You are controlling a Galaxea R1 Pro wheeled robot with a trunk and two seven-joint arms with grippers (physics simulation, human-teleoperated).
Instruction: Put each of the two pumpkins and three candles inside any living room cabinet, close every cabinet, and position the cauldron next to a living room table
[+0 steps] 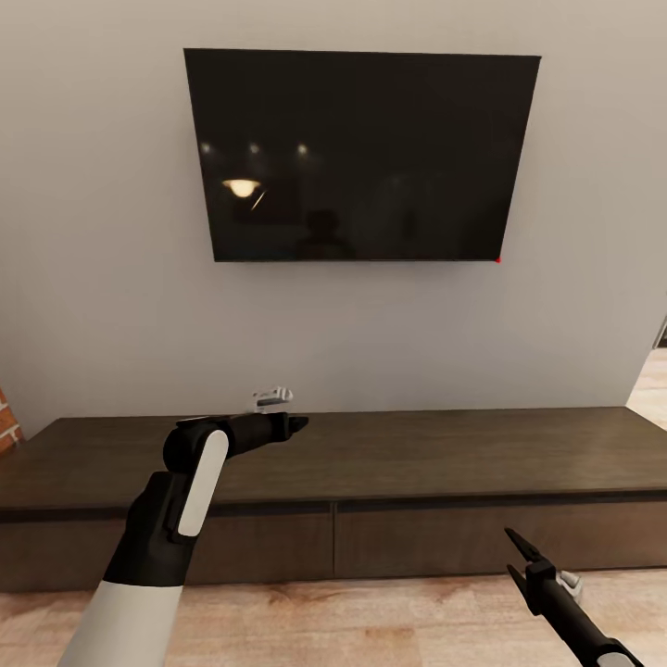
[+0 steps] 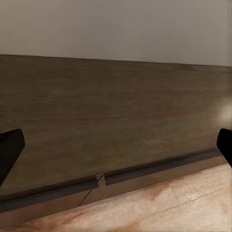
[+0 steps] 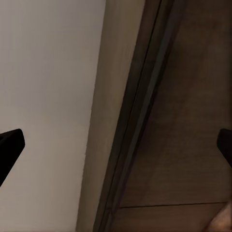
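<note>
The cabinet (image 1: pixel 417 454) is a long, low, dark brown unit against the wall, and both its wide fronts (image 1: pixel 445 547) sit flush and closed. My left gripper (image 1: pixel 298 424) hovers over the cabinet top, left of centre, open and empty. Its wrist view looks down on the cabinet top (image 2: pixel 116 106) with the fingertips (image 2: pixel 9 150) spread wide. My right gripper (image 1: pixel 515 554) is low in front of the right-hand front, open and empty. Its wrist view looks along the cabinet's dark wood (image 3: pixel 188 121) beside the pale wall. The pumpkins, candles and cauldron are out of view.
A large black television (image 1: pixel 361 153) hangs on the grey wall above the cabinet. Light wooden floor (image 1: pixel 371 621) runs along the cabinet's base. A patch of red brick (image 1: pixel 5 417) shows at the far left, and an opening (image 1: pixel 653 371) at the far right.
</note>
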